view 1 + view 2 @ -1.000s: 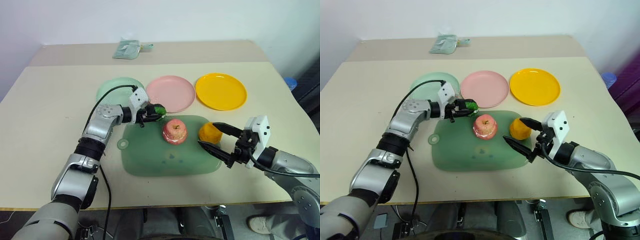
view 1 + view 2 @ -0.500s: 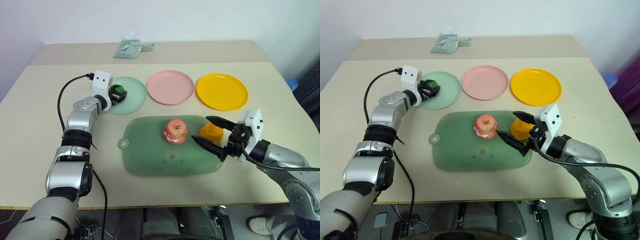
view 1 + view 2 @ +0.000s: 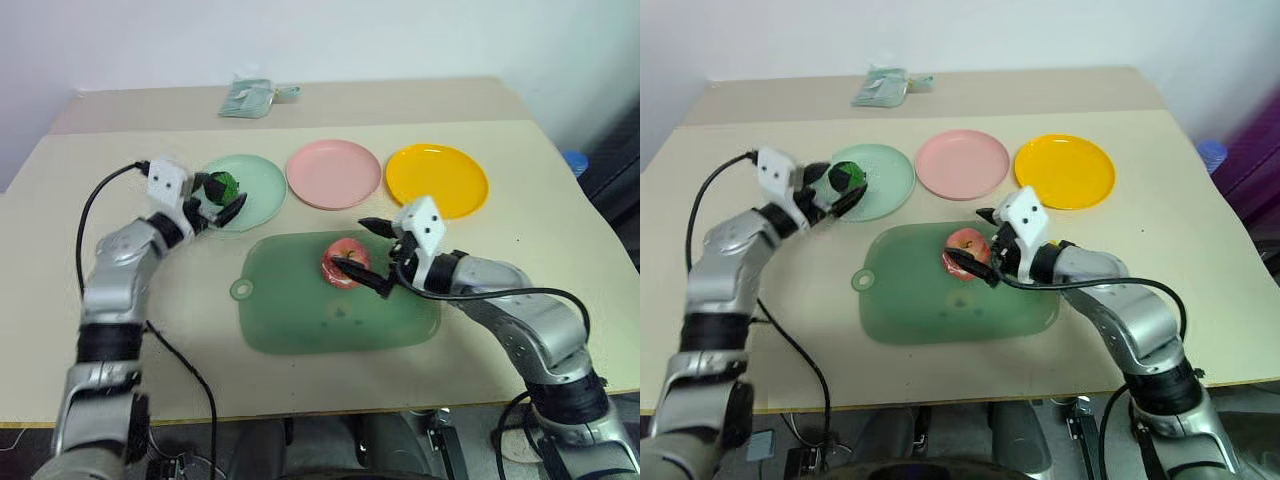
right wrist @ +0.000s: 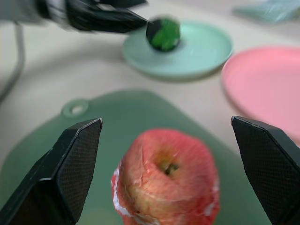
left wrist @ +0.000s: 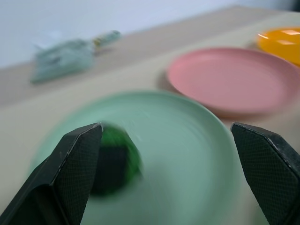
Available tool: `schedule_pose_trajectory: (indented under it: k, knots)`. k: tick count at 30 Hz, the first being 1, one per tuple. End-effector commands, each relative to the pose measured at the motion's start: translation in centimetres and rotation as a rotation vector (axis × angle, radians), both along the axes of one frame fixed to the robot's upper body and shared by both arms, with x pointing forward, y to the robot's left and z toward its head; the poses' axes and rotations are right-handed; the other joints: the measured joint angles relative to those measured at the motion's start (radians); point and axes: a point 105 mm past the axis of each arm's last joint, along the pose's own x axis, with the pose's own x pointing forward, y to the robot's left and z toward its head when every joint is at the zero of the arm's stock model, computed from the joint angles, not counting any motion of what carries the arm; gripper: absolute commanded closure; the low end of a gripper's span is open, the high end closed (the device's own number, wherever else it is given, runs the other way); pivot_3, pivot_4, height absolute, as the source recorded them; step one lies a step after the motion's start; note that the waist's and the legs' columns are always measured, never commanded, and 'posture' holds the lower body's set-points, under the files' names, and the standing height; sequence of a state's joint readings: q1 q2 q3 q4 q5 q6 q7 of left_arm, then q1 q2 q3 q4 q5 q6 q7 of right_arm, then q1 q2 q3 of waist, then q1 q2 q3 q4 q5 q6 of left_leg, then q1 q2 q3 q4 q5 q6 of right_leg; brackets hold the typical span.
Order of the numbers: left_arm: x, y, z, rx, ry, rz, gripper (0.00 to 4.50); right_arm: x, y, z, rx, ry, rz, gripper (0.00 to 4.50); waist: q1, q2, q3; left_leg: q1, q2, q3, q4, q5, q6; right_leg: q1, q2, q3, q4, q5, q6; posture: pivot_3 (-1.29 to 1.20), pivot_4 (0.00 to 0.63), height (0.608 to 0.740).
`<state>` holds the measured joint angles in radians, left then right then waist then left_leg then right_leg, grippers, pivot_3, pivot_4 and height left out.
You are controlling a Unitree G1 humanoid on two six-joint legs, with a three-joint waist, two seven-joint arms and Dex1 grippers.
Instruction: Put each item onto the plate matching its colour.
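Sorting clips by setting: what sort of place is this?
Probably an indoor test room, not a kitchen: a bare beige table against a plain white wall, holding coloured plastic plates and toy-like fruit.

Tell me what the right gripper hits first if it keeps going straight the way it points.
Most likely the pink-red apple: it sits on the green tray directly between the open jaws of the right gripper, though how near is hard to judge.

No text, label, brand, number or sign can be read anywhere in these views. The plates (image 3: pixel 333 173), the tray (image 3: pixel 300 330) and the fruit carry no lettering. The packet (image 3: pixel 247 98) at the far edge of the counter (image 3: pixel 520 270) is too small to show any print.
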<state>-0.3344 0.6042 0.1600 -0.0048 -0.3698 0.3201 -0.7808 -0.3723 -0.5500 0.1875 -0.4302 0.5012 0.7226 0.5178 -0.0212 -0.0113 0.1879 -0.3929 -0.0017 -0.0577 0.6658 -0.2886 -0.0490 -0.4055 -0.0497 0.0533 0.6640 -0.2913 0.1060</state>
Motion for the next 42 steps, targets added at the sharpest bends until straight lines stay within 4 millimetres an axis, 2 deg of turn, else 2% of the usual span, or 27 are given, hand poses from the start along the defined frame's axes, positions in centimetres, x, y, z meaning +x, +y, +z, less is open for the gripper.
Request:
schedule_pose_trajectory:
  k: [1, 5, 6, 7, 8, 9, 12, 18, 22, 25, 27, 30, 33, 36, 38, 40, 42]
  knots:
    - [-3.6, -2.2, 0.1, 0.015, 0.039, -0.186, 0.03, 0.5, 0.2, -1.2, -0.056, 0.026, -0.005, 0.0, 0.008, 0.0, 0.0, 0.0, 0.0, 0.0, 0.0, 0.0, 0.0, 0.0, 0.0, 0.0, 0.0, 0.0, 0.0, 0.0, 0.15, 0.74]
    - [-6.0, -2.9, -1.4, 0.025, 0.114, -0.237, 0.03, 0.7, 0.3, -2.1, -0.07, 0.065, 0.004, 0.0, 0.01, -0.001, -0.001, 0.0, -0.001, -0.001, 0.0, 0.0, 0.0, 0.001, -0.001, -0.001, 0.0, 0.0, 0.0, 0.0, 0.15, 0.74]
    - [-6.4, -3.1, -1.7, 0.025, 0.125, -0.238, 0.0, 0.8, 0.3, -1.9, -0.065, 0.062, -0.001, 0.53, 0.01, -0.001, -0.001, 0.0, 0.0, -0.001, 0.0, 0.0, 0.0, 0.002, -0.001, -0.001, 0.0, 0.0, 0.0, 0.0, 0.15, 0.74]
    - [-6.8, -3.2, -2.0, 0.019, 0.139, -0.237, 0.0, 1.1, 0.5, -1.4, -0.053, 0.04, -0.002, 0.57, 0.009, -0.001, -0.001, 0.0, 0.0, -0.001, 0.0, 0.0, 0.0, 0.002, 0.0, -0.001, -0.001, 0.0, 0.0, 0.0, 0.15, 0.74]
    - [-7.2, -3.4, -2.3, 0.009, 0.15, -0.239, 0.0, 1.4, 0.7, -0.3, -0.029, 0.007, -0.006, 1.1, 0.004, -0.001, -0.001, 0.001, 0.0, -0.002, 0.0, 0.0, 0.0, 0.002, 0.001, -0.001, 0.0, 0.0, 0.0, 0.0, 0.15, 0.74]
    - [-7.7, -3.8, -2.5, -0.003, 0.158, -0.243, 0.0, 2.3, 1.0, 1.1, 0.002, -0.039, -0.029, 1.23, 0.0, -0.001, -0.001, 0.001, 0.0, -0.001, 0.0, 0.0, 0.001, 0.002, 0.001, -0.001, 0.0, 0.0, 0.0, 0.0, 0.15, 0.74]
    - [-8.7, -4.7, -3.0, -0.024, 0.175, -0.257, 0.0, 6.5, 0.9, 3.7, 0.056, -0.079, -0.188, 1.23, -0.018, 0.0, 0.0, 0.001, 0.0, 0.0, 0.0, 0.0, 0.001, 0.0, 0.002, 0.0, 0.001, 0.0, 0.0, 0.0, 0.15, 0.74]
    - [-9.2, -5.8, -3.0, -0.044, 0.165, -0.267, 0.0, 13.7, 0.9, 4.2, 0.046, -0.057, -0.382, 1.23, -0.02, -0.001, -0.001, 0.001, -0.001, -0.001, -0.001, 0.0, 0.0, 0.0, 0.001, -0.001, 0.0, 0.0, -0.001, 0.0, 0.15, 0.74]
    - [-9.0, -6.1, -2.8, -0.052, 0.152, -0.254, 0.0, 16.0, 1.4, 4.5, 0.066, -0.088, -0.408, 1.23, -0.023, 0.0, 0.0, 0.0, -0.002, 0.0, -0.002, 0.0, 0.0, -0.001, 0.001, -0.001, 0.0, 0.0, -0.001, 0.0, 0.15, 0.74]
    - [-9.1, -6.2, -2.7, -0.056, 0.144, -0.241, 0.0, 16.3, 1.1, 5.8, 0.117, -0.145, -0.385, 0.11, -0.024, 0.0, 0.0, 0.0, -0.001, 0.001, -0.003, 0.0, 0.0, -0.002, 0.001, 0.0, 0.0, 0.0, -0.001, 0.0, 0.15, 0.74]
    - [-9.2, -6.2, -2.6, -0.059, 0.139, -0.229, 0.0, 15.9, -0.1, 6.9, 0.114, -0.236, -0.374, 0.05, -0.024, 0.0, 0.0, -0.001, -0.001, 0.001, -0.003, 0.0, 0.0, -0.002, 0.001, 0.0, 0.0, 0.0, -0.001, 0.0, 0.15, 0.74]
    - [-9.3, -6.2, -2.5, -0.059, 0.137, -0.224, 0.0, 14.2, -2.1, 7.8, 0.123, -0.313, -0.309, 0.05, -0.018, 0.001, 0.0, -0.001, 0.0, 0.0, -0.003, 0.0, 0.0, -0.002, 0.001, 0.0, 0.0, 0.0, -0.001, 0.0, 0.15, 0.74]
    - [-9.2, -6.3, -2.3, -0.055, 0.133, -0.235, 0.0, 9.6, -5.2, 8.1, 0.088, -0.353, -0.156, 0.05, -0.008, 0.0, 0.0, -0.001, -0.001, 0.0, -0.002, 0.0, 0.0, -0.001, 0.0, -0.001, -0.001, 0.0, -0.001, 0.0, 0.15, 0.74]
    - [-9.0, -6.5, -2.1, -0.05, 0.128, -0.258, 0.0, 5.0, -7.8, 6.9, 0.028, -0.27, -0.061, 0.05, 0.008, 0.002, 0.001, -0.001, -0.001, 0.0, -0.002, -0.001, 0.001, 0.0, -0.001, -0.001, -0.002, 0.0, -0.001, 0.0, 0.15, 0.74]
    - [-8.8, -6.7, -1.9, -0.05, 0.123, -0.276, 0.0, 2.5, -9.0, 5.8, 0.013, -0.187, -0.032, 0.05, 0.006, 0.002, 0.001, 0.0, -0.001, 0.0, -0.002, -0.001, 0.001, 0.0, 0.0, -0.001, -0.002, 0.0, -0.001, 0.0, 0.15, 0.74]
    - [-8.7, -6.9, -1.8, -0.05, 0.119, -0.29, 0.0, 1.0, -9.8, 4.3, -0.005, -0.111, -0.034, 0.05, 0.0, 0.002, 0.001, 0.001, -0.001, 0.001, -0.002, -0.001, 0.001, 0.002, 0.001, 0.0, -0.002, 0.0, -0.001, 0.0, 0.15, 0.74]
    - [-8.5, -7.2, -1.7, -0.052, 0.117, -0.308, 0.0, 0.0, -10.5, 1.6, -0.06, -0.016, -0.063, 0.05, -0.001, 0.002, 0.0, 0.003, 0.0, 0.001, -0.002, -0.001, 0.001, 0.003, 0.004, 0.0, -0.002, 0.0, -0.001, 0.0, 0.15, 0.74]
